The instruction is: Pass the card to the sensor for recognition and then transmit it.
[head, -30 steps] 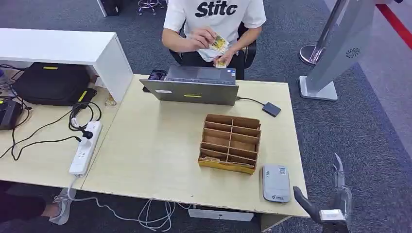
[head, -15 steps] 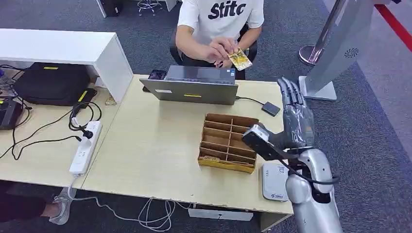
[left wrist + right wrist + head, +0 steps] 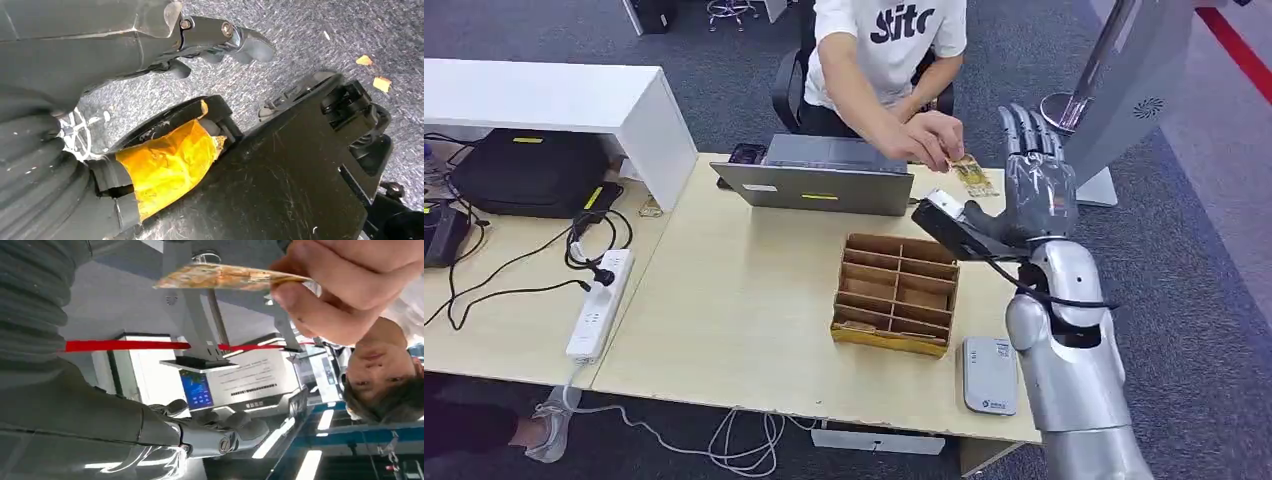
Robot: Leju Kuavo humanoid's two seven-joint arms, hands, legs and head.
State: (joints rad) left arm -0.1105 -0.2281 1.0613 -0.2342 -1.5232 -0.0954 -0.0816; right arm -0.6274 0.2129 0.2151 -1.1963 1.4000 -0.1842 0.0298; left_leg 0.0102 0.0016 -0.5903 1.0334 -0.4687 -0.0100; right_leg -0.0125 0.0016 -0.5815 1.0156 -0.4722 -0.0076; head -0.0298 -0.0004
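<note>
One card (image 3: 972, 176), pinched by the person's hand (image 3: 921, 138), lies just left of the right hand (image 3: 1034, 190); its fingers are straight, empty.

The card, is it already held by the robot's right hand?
No, a person's hand holds the card next to the open right hand.

The person's white T-shirt (image 3: 894, 40) bore black lettering that read "Stitc", its top cut off by the picture's edge. Print on the grey card reader (image 3: 989, 375), at the table's near right corner, was too small to read.
</note>
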